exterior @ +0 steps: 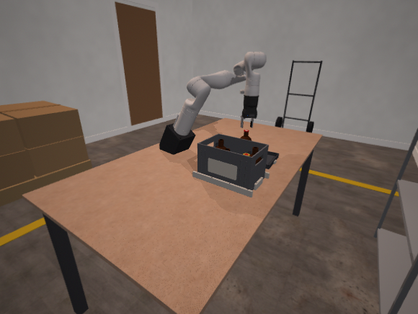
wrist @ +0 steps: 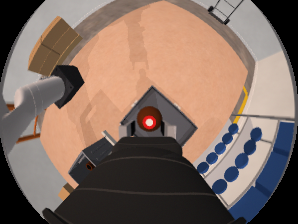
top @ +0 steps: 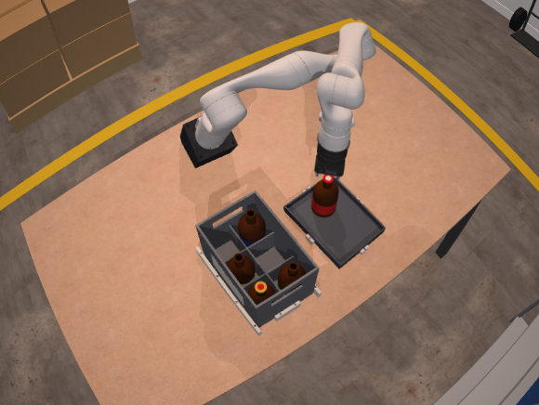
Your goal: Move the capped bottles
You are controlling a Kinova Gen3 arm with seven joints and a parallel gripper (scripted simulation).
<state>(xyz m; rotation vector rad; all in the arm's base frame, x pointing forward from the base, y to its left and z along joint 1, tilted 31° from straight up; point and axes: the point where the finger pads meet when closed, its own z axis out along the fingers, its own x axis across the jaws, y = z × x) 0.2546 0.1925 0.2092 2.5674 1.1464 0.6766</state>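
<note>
A capped bottle with red cap and red label [top: 324, 204] [exterior: 246, 137] [wrist: 149, 112] stands upright on the dark tray [top: 360, 232] [exterior: 272, 159] [wrist: 180, 127], near its back corner. My gripper [exterior: 246, 126] [wrist: 147, 125] is open and empty, just above that cap. The grey crate [top: 267, 317] [exterior: 243, 171] holds a capped bottle with a yellow and red cap [top: 260, 287] [exterior: 246, 155] in its front corner compartment. Three open bottles stand in the crate: one at the back [top: 251, 228], one at the left [top: 242, 269] and one at the front right [top: 291, 276]. Their lower parts are hidden.
The crate's walls stand beside the tray, with a narrow gap between. Pale strips [top: 228, 290] [exterior: 223, 184] lie along the crate's foot, and small pale blocks [top: 364, 250] sit at the tray's edges. The black arm base [top: 208, 150] [exterior: 176, 140] is behind the crate.
</note>
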